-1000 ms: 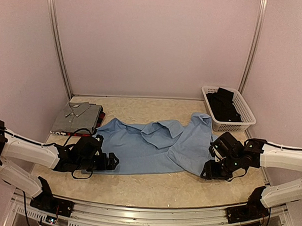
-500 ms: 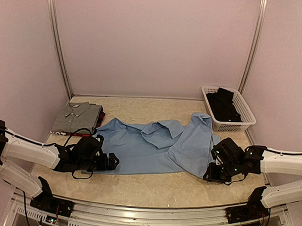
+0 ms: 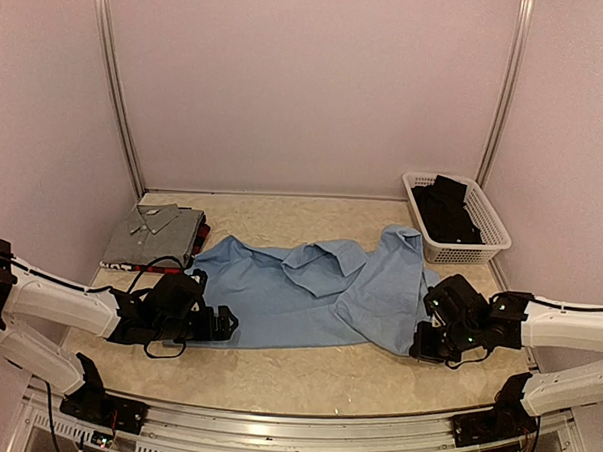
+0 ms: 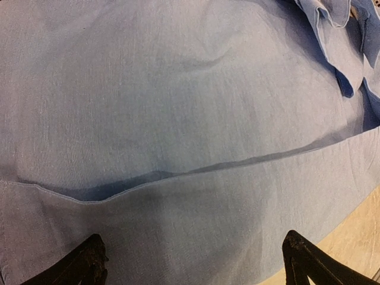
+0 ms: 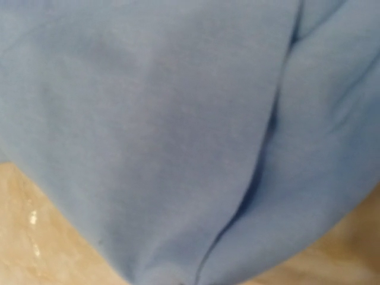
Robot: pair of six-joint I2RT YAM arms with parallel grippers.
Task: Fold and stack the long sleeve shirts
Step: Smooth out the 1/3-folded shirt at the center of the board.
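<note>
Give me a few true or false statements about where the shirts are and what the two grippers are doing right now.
The light blue shirt lies spread on the table. True.
The grey shirt sits in the white mesh basket. False: it lies folded at the far left, on the plaid shirt; the basket holds black clothing.
The left gripper is open. True.
The right gripper is wide open. False: it is shut on the light blue shirt's near right edge.
</note>
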